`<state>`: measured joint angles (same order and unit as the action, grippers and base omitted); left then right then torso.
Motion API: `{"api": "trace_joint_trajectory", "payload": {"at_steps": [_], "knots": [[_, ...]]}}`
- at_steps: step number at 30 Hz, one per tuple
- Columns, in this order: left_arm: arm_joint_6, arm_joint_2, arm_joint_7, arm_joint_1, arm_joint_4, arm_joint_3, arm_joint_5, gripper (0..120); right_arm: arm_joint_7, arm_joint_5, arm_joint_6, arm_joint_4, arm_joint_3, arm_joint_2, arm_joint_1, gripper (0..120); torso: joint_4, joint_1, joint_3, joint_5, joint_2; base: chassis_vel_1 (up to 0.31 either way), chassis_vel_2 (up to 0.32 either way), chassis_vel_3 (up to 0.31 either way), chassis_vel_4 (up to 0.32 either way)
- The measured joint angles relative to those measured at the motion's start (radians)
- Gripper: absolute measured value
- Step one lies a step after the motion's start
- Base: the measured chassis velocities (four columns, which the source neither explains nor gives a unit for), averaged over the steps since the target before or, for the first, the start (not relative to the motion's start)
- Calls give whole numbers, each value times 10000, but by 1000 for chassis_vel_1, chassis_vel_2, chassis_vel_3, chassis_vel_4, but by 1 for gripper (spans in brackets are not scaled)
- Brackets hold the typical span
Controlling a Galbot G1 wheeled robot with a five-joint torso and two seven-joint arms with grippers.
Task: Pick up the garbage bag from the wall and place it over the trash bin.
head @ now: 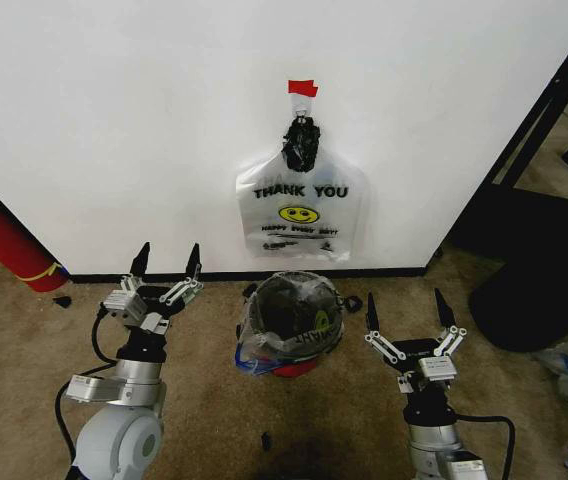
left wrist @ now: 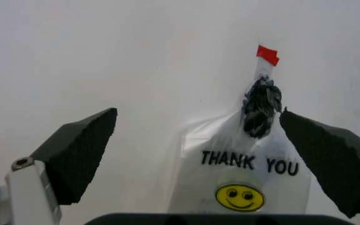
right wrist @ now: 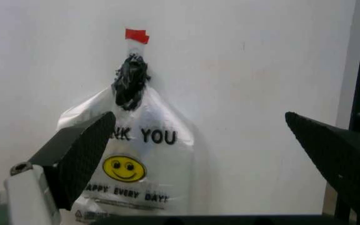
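While one garbage bag (head: 302,213) hangs, one trash bin (head: 291,320), two grippers' jaws wide, empty.

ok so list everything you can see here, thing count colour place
garbage bag: 1, whitish see-through with black THANK YOU print and yellow smiley, hanging on the wall above the bin
red tape: 1, red, on the wall at the top of the hanging bag
wall: 1, white with black baseboard, straight ahead
trash bin: 1, black with red bottom, already lined with a printed bag, on the carpet below the hanging bag
red cylinder: 1, red, leaning at the wall on the far left
black sack: 1, black, on the floor at right
left gripper: 1, open, raised left of the bin
right gripper: 1, open, raised right of the bin
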<state>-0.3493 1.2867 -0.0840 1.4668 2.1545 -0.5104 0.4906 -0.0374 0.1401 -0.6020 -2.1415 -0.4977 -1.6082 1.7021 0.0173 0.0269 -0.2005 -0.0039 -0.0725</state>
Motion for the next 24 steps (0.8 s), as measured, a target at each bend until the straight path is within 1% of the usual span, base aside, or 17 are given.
{"api": "trace_joint_trajectory", "payload": {"at_steps": [6, 11, 21, 24], "knots": [[-67, -14, -83, -42, -204, 122, -79, 100, 19, -16, 4, 123, -5, 0, -125, 100, -1, 0, 0, 0, 2, 0, 0, 0, 0], [-11, -42, -199, -156, -210, 206, -189, 100, 22, -54, -19, 129, -32, 1, -65, 100, 1, 0, 0, 0, 2, 0, 0, 0, 0], [-23, -137, -220, -152, -236, 71, -58, 100, -31, -15, -43, 245, 60, 1, -237, 100, 0, 0, 0, 0, 2, 0, 0, 0, 0], [18, -141, -220, -121, -236, 193, -17, 100, -35, -26, -91, 282, 47, 1, -203, 100, -1, 0, 0, 0, 2, 0, 0, 0, 0]]}}
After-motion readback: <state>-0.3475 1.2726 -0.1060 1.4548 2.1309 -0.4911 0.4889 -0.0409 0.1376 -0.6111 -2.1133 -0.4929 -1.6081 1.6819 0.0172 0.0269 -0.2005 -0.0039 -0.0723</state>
